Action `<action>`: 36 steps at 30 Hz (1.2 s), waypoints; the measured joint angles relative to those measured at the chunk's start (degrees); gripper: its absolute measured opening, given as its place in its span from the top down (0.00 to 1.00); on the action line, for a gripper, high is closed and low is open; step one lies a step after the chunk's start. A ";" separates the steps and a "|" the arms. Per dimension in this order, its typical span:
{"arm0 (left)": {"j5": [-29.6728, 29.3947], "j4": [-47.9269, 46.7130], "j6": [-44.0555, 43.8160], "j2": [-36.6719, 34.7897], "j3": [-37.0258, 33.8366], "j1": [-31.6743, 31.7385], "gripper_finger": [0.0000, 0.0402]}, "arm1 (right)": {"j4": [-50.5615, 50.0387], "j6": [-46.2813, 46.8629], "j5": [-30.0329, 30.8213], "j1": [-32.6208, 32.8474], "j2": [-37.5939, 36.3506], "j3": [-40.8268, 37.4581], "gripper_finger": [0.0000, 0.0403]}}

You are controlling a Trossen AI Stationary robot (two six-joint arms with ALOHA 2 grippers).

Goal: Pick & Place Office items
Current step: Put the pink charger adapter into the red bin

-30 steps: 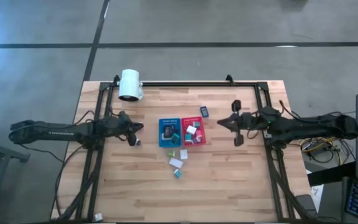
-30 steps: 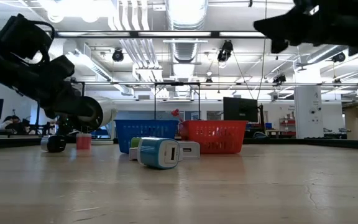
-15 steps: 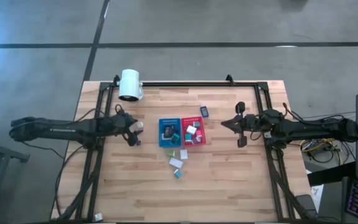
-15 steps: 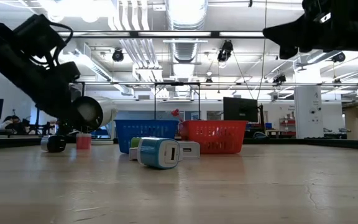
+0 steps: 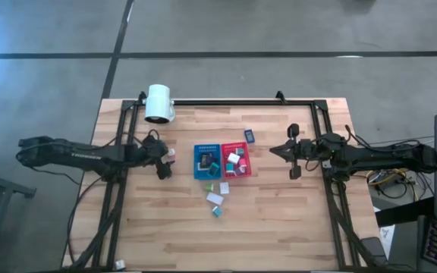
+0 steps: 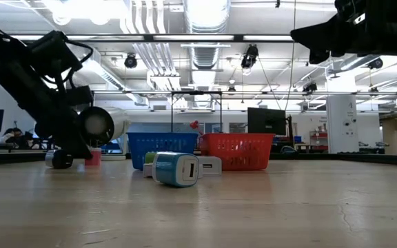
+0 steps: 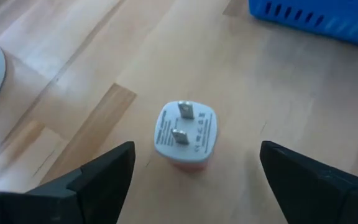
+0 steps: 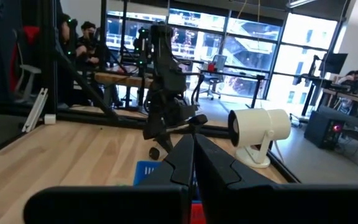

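— Office items: where are they?

— A white plug adapter (image 7: 186,135) stands on the table (image 5: 279,220), prongs up, below the left gripper (image 5: 165,160), whose jaws are spread apart and touch nothing. Others lie in the blue tray (image 5: 196,161) and red tray (image 5: 246,160), with a few loose at six o'clock of the trays.

— The right gripper (image 5: 293,152)?

— At three o'clock of the trays, raised, jaws pressed together, empty.

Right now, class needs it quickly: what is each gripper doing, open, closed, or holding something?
Left gripper: open, empty, over a white plug adapter standing on the table.
Right gripper: closed, holding nothing, raised above the table.
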 joint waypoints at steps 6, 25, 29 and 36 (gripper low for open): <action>-1.55 3.16 0.91 3.12 0.00 1.36 0.21 | -0.04 -0.51 0.00 0.00 0.01 0.00 0.98; -2.42 8.55 6.42 4.73 -0.02 1.99 0.69 | -0.11 -0.99 0.02 0.00 0.02 0.00 0.98; -1.96 11.57 6.75 3.77 -0.02 1.88 0.69 | -0.25 -0.99 0.00 0.00 0.02 0.00 0.98; 7.04 19.45 9.56 -2.25 -0.02 1.79 0.69 | -1.98 -0.49 0.00 0.00 0.04 -0.09 0.98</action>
